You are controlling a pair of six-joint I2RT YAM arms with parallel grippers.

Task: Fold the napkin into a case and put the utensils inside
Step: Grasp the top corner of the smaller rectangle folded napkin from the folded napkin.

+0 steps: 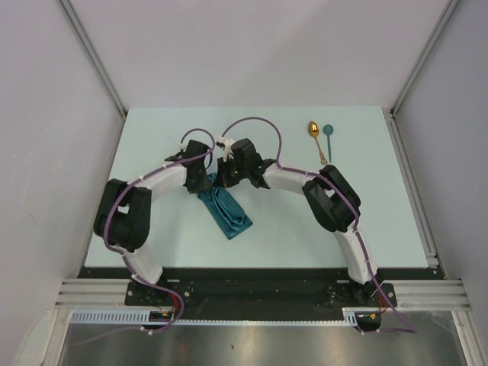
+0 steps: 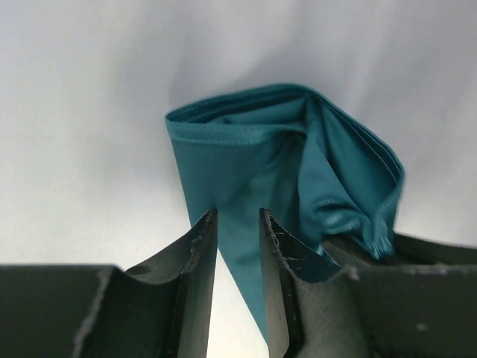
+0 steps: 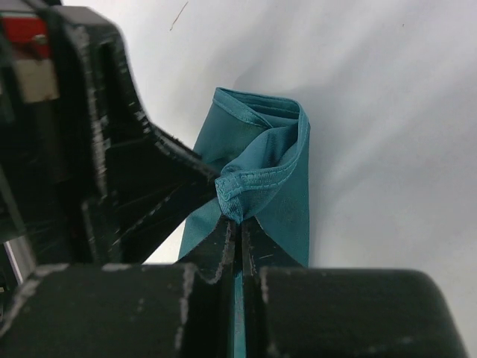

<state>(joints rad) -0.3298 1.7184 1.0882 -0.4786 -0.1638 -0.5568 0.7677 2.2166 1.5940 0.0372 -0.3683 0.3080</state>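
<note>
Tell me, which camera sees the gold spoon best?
The top view: the gold spoon lies in full sight, far right, beside the teal spoon. The wrist views show the napkin close up, but no spoon at all.

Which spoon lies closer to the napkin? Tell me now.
The gold spoon: it lies left of the teal spoon, on the side toward the napkin.

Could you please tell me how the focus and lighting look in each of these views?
Top external: evenly lit, sharp, soft shadows, a glint on the gold spoon. Left wrist: napkin crisp, the near fingers dark and slightly soft, table washed out. Right wrist: napkin hem sharp, near foreground blurred and dark.
</note>
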